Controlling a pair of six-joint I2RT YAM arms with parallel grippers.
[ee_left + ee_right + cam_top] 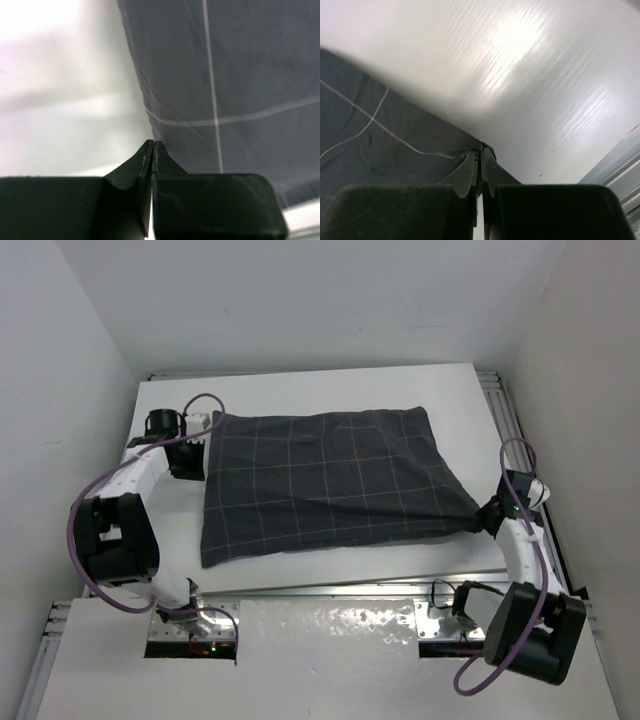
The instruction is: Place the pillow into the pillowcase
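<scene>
The dark grey checked pillowcase (pixel 330 480) lies spread and slightly puffed across the white table (pixel 300 390). The pillow is hidden in every view. My left gripper (pixel 200 455) is shut at the pillowcase's far left edge. In the left wrist view its tips (pixel 152 143) meet right at the hem of the pillowcase (pixel 240 75), with no cloth showing between them. My right gripper (pixel 485 515) is shut on the near right corner. The right wrist view shows the pillowcase (pixel 380 135) drawn to a point into that gripper (pixel 481 150).
White walls enclose the table on the left, back and right. An aluminium rail (pixel 520 440) runs along the right edge. A shiny metal plate (pixel 330 625) lies at the near edge between the two arm bases.
</scene>
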